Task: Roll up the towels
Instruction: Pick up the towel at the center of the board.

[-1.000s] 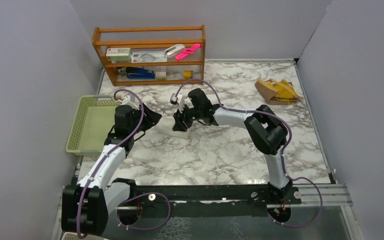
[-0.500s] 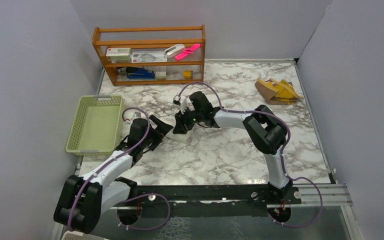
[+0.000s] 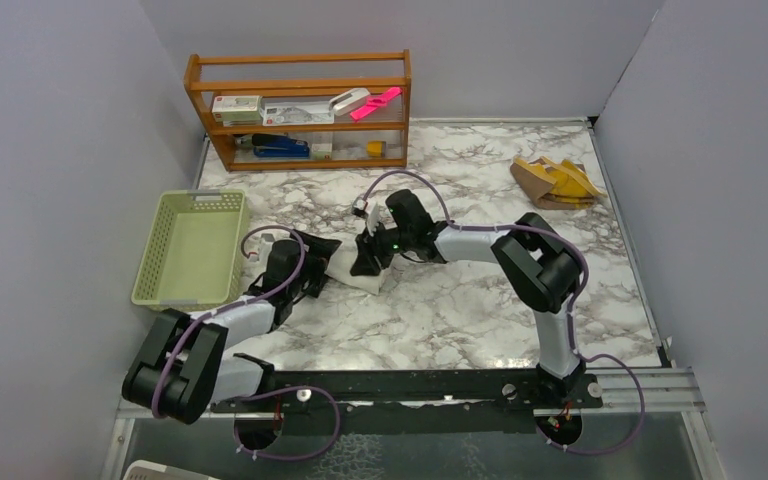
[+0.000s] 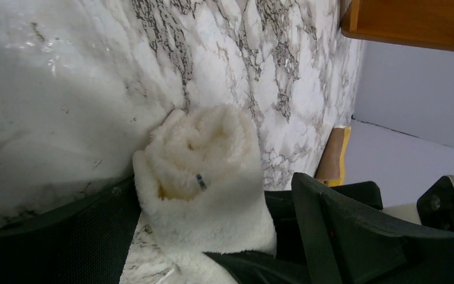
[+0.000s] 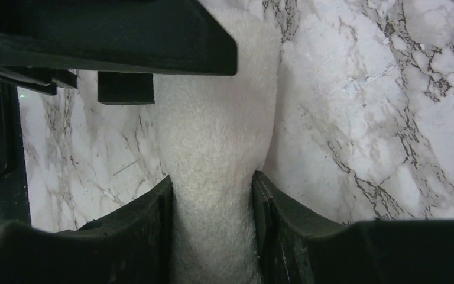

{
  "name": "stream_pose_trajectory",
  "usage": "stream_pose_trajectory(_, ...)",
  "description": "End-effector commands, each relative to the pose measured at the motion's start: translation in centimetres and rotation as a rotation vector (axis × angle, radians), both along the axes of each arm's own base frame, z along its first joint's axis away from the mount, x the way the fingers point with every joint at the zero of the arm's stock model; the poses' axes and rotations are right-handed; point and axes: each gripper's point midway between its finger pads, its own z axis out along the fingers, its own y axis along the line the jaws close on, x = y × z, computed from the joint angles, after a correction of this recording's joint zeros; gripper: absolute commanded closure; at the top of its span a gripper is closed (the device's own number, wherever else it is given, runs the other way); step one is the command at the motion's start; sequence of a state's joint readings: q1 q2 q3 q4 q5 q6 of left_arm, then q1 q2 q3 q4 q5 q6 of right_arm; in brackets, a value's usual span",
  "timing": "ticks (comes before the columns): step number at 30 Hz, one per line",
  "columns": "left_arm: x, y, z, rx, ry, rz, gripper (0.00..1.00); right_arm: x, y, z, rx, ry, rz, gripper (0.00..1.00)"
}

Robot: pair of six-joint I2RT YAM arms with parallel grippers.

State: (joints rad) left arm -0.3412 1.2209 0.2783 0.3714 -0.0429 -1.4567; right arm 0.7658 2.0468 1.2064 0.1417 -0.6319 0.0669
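Rolled white towel (image 4: 204, 177), table (image 3: 440, 310) centre. Right gripper (image 5: 211, 183) clamps it to stop unrolling; left gripper (image 3: 320, 262), spread wide at 9 o'clock, seemingly straddles its end.

A robot lab cell is indicated: a marble-patterned table (image 3: 460, 310) is boxed in by plain grey panels (image 3: 60, 150), two cabled arms (image 3: 552, 335) are bolted to a black rail (image 3: 410, 385) at its near edge, and a shelf (image 3: 300, 85) and basket (image 3: 190, 250) are placed at its far and left sides.
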Motion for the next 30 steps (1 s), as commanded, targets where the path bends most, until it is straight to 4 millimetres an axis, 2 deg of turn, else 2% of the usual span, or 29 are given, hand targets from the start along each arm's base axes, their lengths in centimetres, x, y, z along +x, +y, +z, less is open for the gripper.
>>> stream_pose_trajectory(1,0.5,-0.5,-1.3,-0.081,0.024,0.061,0.03,-1.7,0.3,1.4,0.043,0.004,0.067,0.57)
stream_pose_trajectory(7,1.2,-1.1,-1.3,-0.106,0.018,0.083,0.07,-2.9,0.6,2.1,0.071,-0.013,0.111,0.57)
stream_pose_trajectory(11,1.4,-1.3,-1.0,-0.102,0.003,0.077,0.17,-3.0,0.9,2.3,0.085,-0.011,0.116,0.57)
stream_pose_trajectory(14,1.4,-1.2,-0.7,-0.081,-0.017,0.067,0.32,-2.9,1.0,2.3,0.089,-0.01,0.115,0.57)
stream_pose_trajectory(18,1.5,-1.0,-0.1,-0.044,-0.055,0.054,0.6,-3.0,1.0,2.3,0.092,-0.014,0.117,0.57)
stream_pose_trajectory(22,1.7,-1.0,0.3,0.01,-0.071,0.02,0.82,-2.9,1.0,2.6,0.101,-0.021,0.112,0.54)
stream_pose_trajectory(24,2.2,-1.3,0.8,0.065,-0.083,-0.023,0.98,-2.9,1.0,3.2,0.114,-0.035,0.11,0.44)
stream_pose_trajectory(25,2.6,-1.4,1.1,0.107,-0.087,-0.05,1.0,-2.7,1.0,3.8,0.125,-0.05,0.103,0.27)
stream_pose_trajectory(26,3.0,-1.5,1.5,0.151,-0.085,-0.077,1.0,-2.6,1.0,4.5,0.139,-0.071,0.098,0.15)
stream_pose_trajectory(27,3.2,-1.3,1.9,0.207,-0.072,-0.095,1.0,-2.4,0.9,5.4,0.155,-0.106,0.091,0.07)
stream_pose_trajectory(28,3.7,-0.8,2.6,0.259,-0.065,-0.097,1.0,-2.0,0.7,6.4,0.165,-0.148,0.071,0.01)
stream_pose_trajectory(30,4.5,0.1,4.7,0.351,-0.079,-0.092,1.0,-0.6,-0.3,8.8,0.192,-0.224,0.0,0.0)
